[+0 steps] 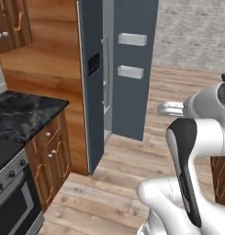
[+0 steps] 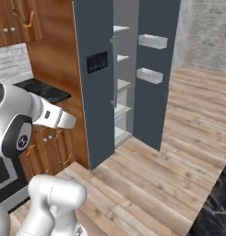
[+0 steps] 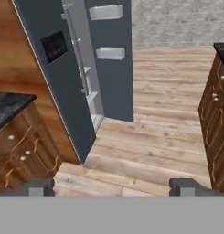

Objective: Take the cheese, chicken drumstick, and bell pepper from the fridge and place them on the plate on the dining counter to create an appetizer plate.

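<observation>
Pale wooden plank floor point(image 3: 145, 137) runs ahead of the two-finger gripper point(image 3: 112, 186), its jaws spread wide and empty. The tall slate-grey fridge point(image 3: 63, 87), door ajar, stands ahead-left, well apart.

Both base views and the hand view face the fridge point(image 1: 93, 92) from a distance.

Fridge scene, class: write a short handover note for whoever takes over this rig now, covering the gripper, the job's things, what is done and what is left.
Gripper: open, empty, fingers spread, well short of the fridge.
Fridge: right door swung open, white shelves showing; no food can be made out on them from here.
Done: door opened. Nothing picked up.
Left: find and fetch cheese, drumstick and pepper, then plate them on the dining counter.
</observation>
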Available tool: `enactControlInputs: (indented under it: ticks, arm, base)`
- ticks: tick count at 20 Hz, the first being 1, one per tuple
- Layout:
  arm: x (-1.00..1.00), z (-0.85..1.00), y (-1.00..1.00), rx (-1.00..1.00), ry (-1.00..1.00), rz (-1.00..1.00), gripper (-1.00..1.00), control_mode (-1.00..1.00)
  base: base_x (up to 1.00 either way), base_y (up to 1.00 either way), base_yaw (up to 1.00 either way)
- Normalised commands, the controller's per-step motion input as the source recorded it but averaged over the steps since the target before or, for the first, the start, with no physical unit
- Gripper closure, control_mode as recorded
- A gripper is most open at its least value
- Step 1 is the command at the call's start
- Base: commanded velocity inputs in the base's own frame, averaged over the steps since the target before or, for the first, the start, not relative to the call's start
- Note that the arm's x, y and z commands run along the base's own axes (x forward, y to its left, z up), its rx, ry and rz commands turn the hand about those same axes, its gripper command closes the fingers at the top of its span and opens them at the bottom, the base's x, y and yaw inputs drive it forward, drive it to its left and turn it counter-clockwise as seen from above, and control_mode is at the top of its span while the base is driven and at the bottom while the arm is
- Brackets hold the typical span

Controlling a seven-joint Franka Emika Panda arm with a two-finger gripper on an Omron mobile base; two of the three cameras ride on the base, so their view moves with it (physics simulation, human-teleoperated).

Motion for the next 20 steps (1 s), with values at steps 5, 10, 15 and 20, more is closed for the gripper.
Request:
enactControlInputs:
  ticks: [5,10,15,20]
  arm:
    - [0.00,0.00,0.00,0.00,0.00,0.00,-1.00,1.00]
    - [0.00,0.00,0.00,0.00,0.00,0.00,-1.00,1.00]
    - [0.00,0.00,0.00,0.00,0.00,0.00,-1.00,1.00]
    - [0.00,0.00,0.00,0.00,0.00,0.00,-1.00,1.00]
  base:
    - [1.00,-0.47,0.35]
    - [0.88,-0.73,0.48]
    - [0.62,-0.85,0.50]
    - [0.41,-0.81,0.46]
